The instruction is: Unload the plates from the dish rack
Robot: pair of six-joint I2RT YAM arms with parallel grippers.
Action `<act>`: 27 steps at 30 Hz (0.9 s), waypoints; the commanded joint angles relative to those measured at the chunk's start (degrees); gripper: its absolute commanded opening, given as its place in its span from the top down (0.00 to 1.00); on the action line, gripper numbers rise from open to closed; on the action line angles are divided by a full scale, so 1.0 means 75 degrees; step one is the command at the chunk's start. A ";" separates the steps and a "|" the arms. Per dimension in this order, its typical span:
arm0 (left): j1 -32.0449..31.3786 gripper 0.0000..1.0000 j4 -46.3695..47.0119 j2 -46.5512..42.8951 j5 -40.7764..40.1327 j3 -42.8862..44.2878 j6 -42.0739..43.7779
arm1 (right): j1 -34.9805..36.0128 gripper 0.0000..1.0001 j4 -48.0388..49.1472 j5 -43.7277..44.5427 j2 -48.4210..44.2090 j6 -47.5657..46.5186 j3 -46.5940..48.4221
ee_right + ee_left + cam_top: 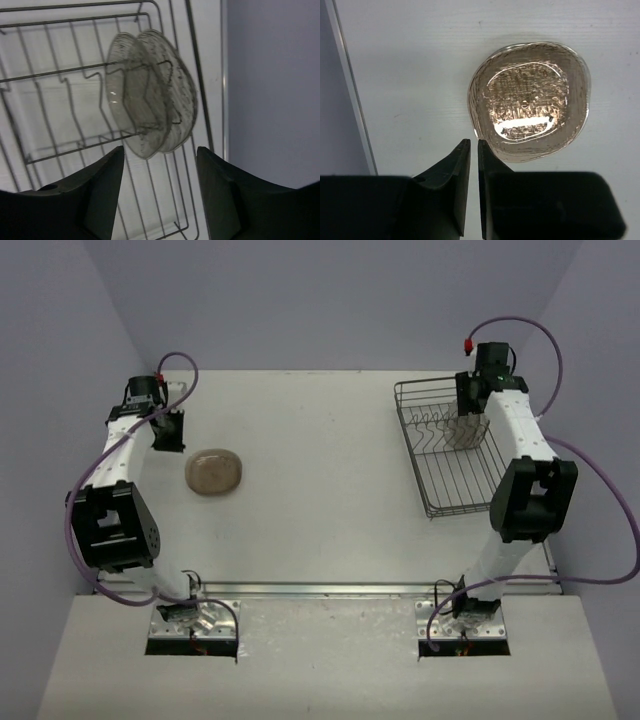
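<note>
The left gripper (473,145), jaws nearly closed with nothing between them, hovers above the bench (320,490) beside a stack of plates lying flat. The right gripper (160,152), jaws apart and empty, hangs over two plates (150,95) standing upright in the dish rack (440,480).

place: robot lab test cell | enclosure: plain lilac walls (330,300) around a white table (320,530) | rig: left arm (115,520) and right arm (530,495) bolted at 6 o'clock, purple cables (520,320) | prop: dish rack (412,455) at 2 o'clock
</note>
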 commanded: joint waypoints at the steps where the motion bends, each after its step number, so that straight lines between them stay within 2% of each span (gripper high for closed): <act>1: -0.0392 0.86 0.0513 -0.0605 -0.0477 -0.0063 0.0006 | -0.0493 0.42 0.0185 0.0256 0.0417 -0.0693 0.0661; 3: -0.0510 0.81 0.0530 -0.0724 -0.0515 -0.0064 -0.0047 | -0.0611 0.43 0.0215 0.0241 0.0687 -0.0797 0.0865; 4: -0.0578 0.74 0.0518 -0.0770 -0.0526 -0.0052 -0.0070 | -0.0690 0.43 0.0260 0.0139 0.0858 -0.0888 0.1014; 8: -0.0659 0.62 0.0436 -0.0885 -0.0480 0.0018 -0.0127 | -0.0738 0.45 0.0273 0.0103 0.1297 -0.1109 0.1503; 13: -0.0660 0.60 0.0426 -0.0922 -0.0492 -0.0129 -0.0118 | -0.0738 0.50 0.0287 -0.0011 0.1518 -0.0994 0.1750; 21: -0.0660 0.59 0.0449 -0.0854 -0.0445 -0.0124 -0.0197 | -0.0738 0.58 0.0521 -0.0529 0.1202 -0.0274 0.1408; 27: -0.0652 0.59 0.0448 -0.0829 -0.0448 -0.0158 -0.0218 | -0.0726 0.58 0.0896 -0.0608 0.0898 -0.0100 0.1112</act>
